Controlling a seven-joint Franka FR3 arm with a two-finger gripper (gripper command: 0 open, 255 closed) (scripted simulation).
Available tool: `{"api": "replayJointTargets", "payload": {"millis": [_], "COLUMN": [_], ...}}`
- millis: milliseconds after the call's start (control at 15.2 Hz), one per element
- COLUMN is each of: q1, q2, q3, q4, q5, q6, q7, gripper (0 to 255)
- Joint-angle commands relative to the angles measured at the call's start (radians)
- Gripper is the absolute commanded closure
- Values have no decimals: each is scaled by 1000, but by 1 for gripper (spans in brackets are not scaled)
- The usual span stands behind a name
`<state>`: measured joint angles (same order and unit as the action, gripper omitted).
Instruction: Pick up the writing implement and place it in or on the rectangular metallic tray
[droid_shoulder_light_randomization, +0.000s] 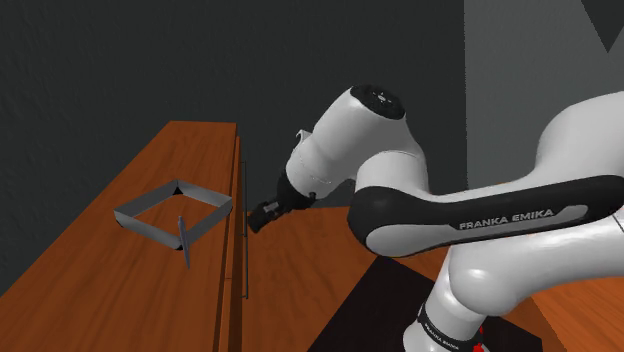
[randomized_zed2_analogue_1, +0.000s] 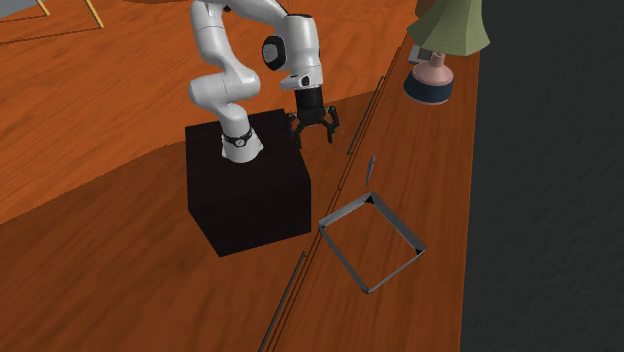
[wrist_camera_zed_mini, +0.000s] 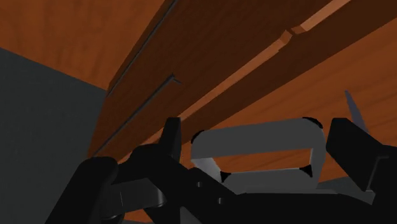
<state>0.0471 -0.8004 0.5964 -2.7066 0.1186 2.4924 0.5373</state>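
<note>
"Grey pen (randomized_zed2_analogue_1: 370, 166), is it? Where does it stand?"

"Upright on the brown wooden counter (randomized_zed2_analogue_1: 430, 170), just outside one corner of the tray (randomized_zed2_analogue_1: 344, 258). In the second exterior view that is the corner toward the green-shaded lamp (randomized_zed2_analogue_1: 447, 35) at the counter's far end. In the shoulder view it is the corner nearest the camera, and there the pen crosses it in the picture. Whether the two touch, I cannot tell."

"And the tray itself?"

"It is a grey rectangular frame of thin upright walls, set on the same counter, with bare wood showing inside it."

"How do your jaws stand?"

"Spread apart, pinching nothing. My gripper (randomized_zed2_analogue_1: 313, 128) hangs pointing downward off the counter's front edge, between that edge and my black stand (randomized_zed2_analogue_1: 245, 195). In my wrist view the two black fingers (wrist_camera_zed_mini: 170, 137) stand well apart, and the pen shows as a grey sliver just beyond one of them."

"So you are clear of the pen?"

"Yes, apart from it. A dark bar (droid_shoulder_light_randomization: 243, 230) runs along the counter's front. I hang on the stand's side of it, and the pen stands past it, up on the counter top. My white arm (droid_shoulder_light_randomization: 400, 150) bends over from the stand toward that edge."
</note>
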Motion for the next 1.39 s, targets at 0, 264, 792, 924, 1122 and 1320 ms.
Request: {"api": "replayJointTargets", "payload": {"millis": [0,264,792,924,1122,1320], "q1": [-52,-222,-620,-671,-749,-764], "q2": [51,116,92,100,108,109], "q3": [94,324,744,781,840,851], "q4": [10,56,188,199,217,221], "q5": [-21,-91,-169,-175,-184,-185], "q6": [108,276,470,493,525,531], "q7": [71,229,445,450,457,458], "gripper": [0,0,0,0,0,0]}}
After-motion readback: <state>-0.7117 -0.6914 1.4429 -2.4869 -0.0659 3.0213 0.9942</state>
